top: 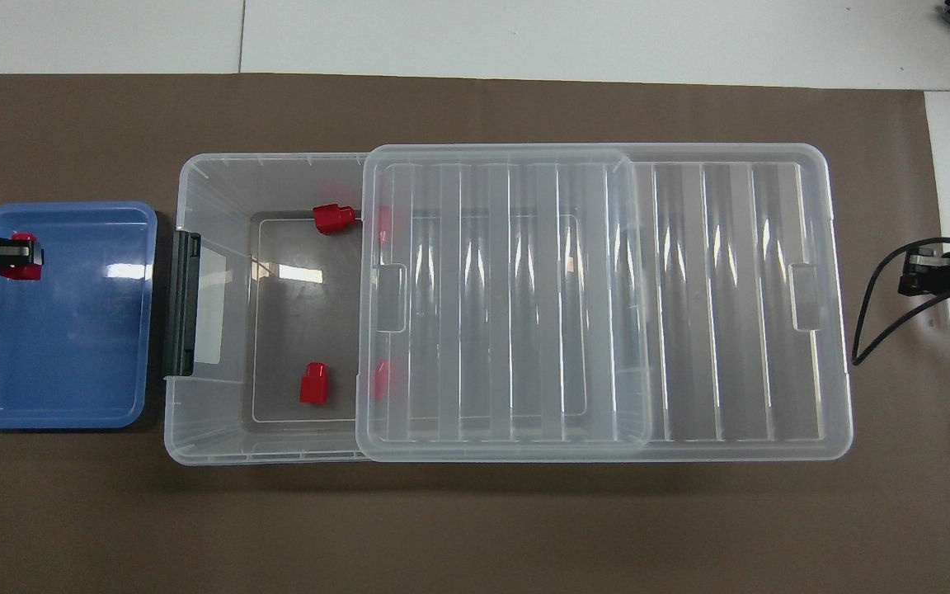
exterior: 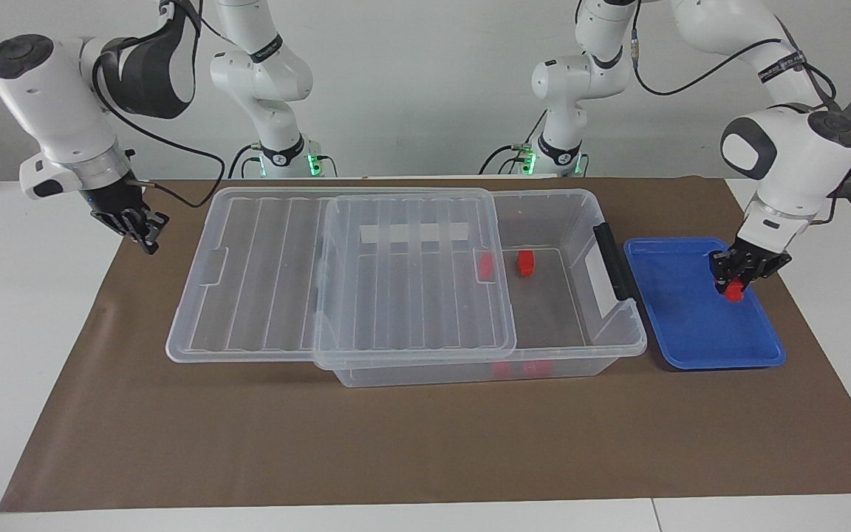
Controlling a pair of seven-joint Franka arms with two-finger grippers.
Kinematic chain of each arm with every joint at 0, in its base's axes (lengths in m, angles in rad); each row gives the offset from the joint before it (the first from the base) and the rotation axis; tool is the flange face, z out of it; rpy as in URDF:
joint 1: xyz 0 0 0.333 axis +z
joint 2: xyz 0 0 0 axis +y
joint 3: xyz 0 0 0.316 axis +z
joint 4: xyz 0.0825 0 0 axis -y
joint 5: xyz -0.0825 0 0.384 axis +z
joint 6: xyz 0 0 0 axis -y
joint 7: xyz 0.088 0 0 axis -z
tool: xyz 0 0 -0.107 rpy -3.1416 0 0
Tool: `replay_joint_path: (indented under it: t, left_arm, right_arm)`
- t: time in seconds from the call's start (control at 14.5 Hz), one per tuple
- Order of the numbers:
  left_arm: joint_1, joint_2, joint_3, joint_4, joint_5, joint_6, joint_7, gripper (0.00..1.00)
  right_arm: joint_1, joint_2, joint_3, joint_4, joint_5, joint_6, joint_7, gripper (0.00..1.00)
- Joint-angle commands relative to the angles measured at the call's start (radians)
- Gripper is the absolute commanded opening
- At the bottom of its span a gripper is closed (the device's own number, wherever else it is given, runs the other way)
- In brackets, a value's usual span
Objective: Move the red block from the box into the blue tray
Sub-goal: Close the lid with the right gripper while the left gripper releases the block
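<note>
Brown paper covers the white table, carrying the large clear plastic box with its ribbed lid slid aside, then the shallow blue plastic tray. Over that tray the left gripper pinches the small red plastic block. Released from height, it may bounce toward the rim. Moving down beside the box, the right gripper is closed and empty.

Light: shining bright and even from above.
Glare: glinting on the lid ribs and blue tray.
Shadows: lying soft, short.
Focus: staying sharp.
</note>
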Motion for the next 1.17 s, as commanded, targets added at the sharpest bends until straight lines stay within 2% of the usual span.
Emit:
replay_joint_path:
  t: [0.0,0.35,0.62,0.9,1.11]
  left_arm:
    - [0.005,0.046,-0.002,-0.07,-0.015,0.141,-0.054,0.0]
    - [0.029,0.126,-0.002,-0.077,-0.015,0.215,-0.048,0.0]
    - [0.036,0.128,-0.002,-0.136,-0.015,0.28,-0.039,0.0]
    - [0.019,0.132,-0.005,-0.152,-0.015,0.3,-0.036,0.0]
    - [-0.004,0.134,-0.007,-0.192,-0.015,0.371,-0.037,0.0]
  right_arm:
    - [-0.004,-0.011,0.01,-0.053,0.003,0.063,-0.015,0.0]
    - [0.019,0.023,0.01,-0.056,0.003,0.083,-0.025,0.0]
    - [0.061,0.032,0.012,-0.066,0.003,0.098,-0.017,0.0]
    - [0.096,0.029,0.012,-0.089,0.003,0.109,-0.017,0.0]
    - [0.136,0.027,0.013,-0.089,0.003,0.106,-0.014,0.0]
